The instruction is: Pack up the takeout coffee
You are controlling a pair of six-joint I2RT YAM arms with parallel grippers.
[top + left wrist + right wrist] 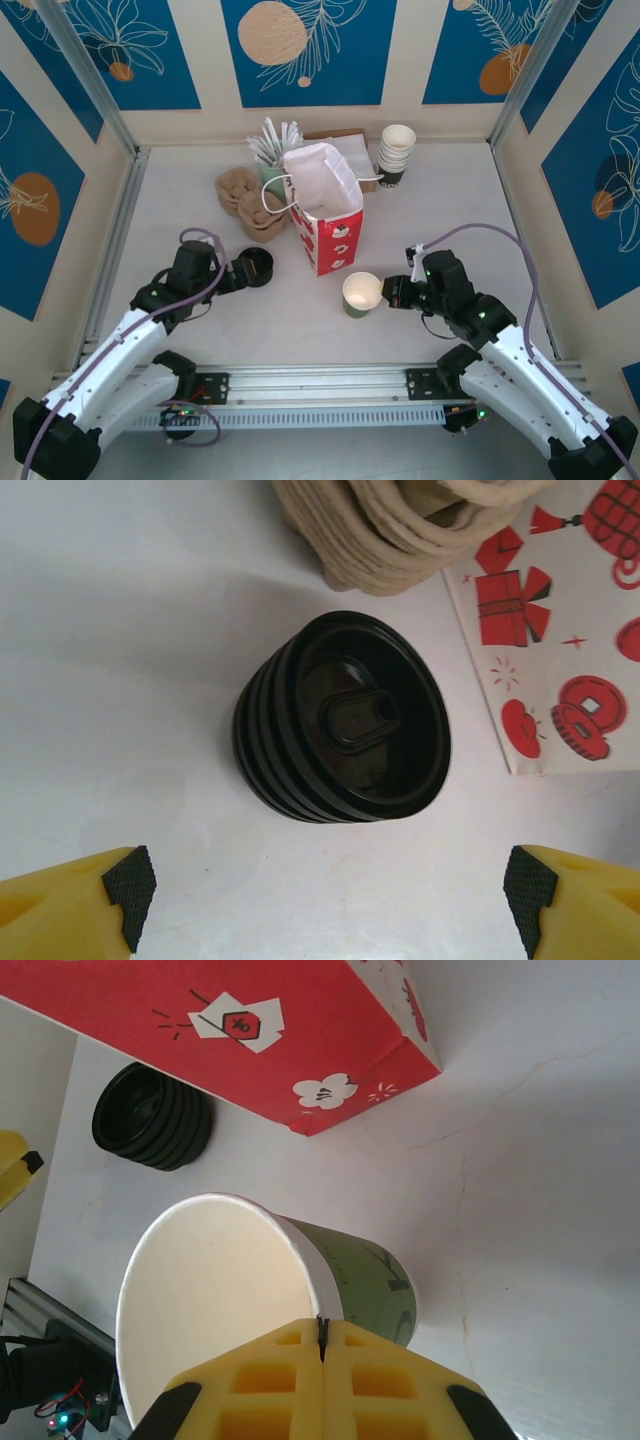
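Green paper cup (361, 293), cream inside, open-topped, no lid fitted: I take this for the takeout coffee. It is held upright above the pale worktop (470, 220), just in front of the bag and a little right of centre. Right claw (393, 291): clamped on the cup's near rim, with the paper wall caught in the seam between its two yellow fingers in the wrist view. I judge the pinch is there to steady the cup while a lid goes on. Low stack of round black plastic lids (345, 730): on the worktop left of the bag and near it, within short reach of the left arm. Left claw (328, 905): fingers spread wide apart and holding nothing, lined up on the lid stack but short of it. My reading is that it is set there to take the top lid. Red-and-white paper gift bag (325, 215) with cord handles: upright at the centre with its mouth open, which suits dropping the cup in from above. The cup is not yet inside. Brown moulded-pulp cup carriers (248, 200): stacked behind the lids and close against the bag's left side; whether they touch it I cannot tell. Stack of white lidless paper cups (397, 152): back right, well apart from both claws.
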